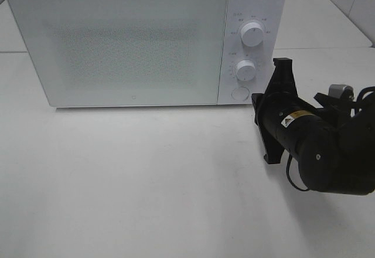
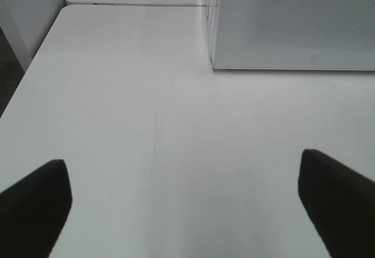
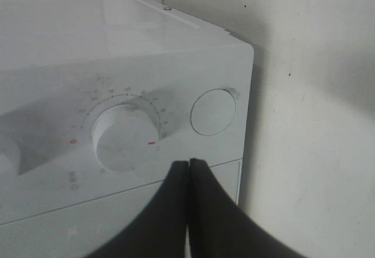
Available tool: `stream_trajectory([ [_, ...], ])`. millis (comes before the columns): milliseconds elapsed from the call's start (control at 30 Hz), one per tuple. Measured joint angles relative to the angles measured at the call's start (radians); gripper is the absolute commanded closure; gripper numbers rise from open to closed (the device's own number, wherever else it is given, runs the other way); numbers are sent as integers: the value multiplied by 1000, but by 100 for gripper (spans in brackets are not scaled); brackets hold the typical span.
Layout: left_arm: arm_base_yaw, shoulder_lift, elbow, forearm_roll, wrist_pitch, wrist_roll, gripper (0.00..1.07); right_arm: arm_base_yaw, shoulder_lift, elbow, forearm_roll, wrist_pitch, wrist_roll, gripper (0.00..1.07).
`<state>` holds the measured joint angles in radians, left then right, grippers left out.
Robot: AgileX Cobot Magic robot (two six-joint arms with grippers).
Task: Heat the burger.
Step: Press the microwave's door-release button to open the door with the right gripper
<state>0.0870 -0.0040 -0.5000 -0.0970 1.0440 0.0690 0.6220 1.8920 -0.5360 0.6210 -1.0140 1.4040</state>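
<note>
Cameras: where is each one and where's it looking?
Exterior high: up high, looking down at the microwave and table; right arm shows.
Left wrist: low over the table, facing the microwave door; open left gripper shows.
Right wrist: close to the lower knob and button; shut right gripper shows.
Shared: exterior and right wrist both see that knob.

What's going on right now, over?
Left hand open over table. Right hand shut, empty, by lower dial. Burger not in sight; microwave door closed.
</note>
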Motion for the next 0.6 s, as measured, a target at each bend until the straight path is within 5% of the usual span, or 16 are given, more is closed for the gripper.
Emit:
stream_trajectory([
  [600,0,0,0,1,0,0,6,-78,148,-201,-89,121,32,107],
])
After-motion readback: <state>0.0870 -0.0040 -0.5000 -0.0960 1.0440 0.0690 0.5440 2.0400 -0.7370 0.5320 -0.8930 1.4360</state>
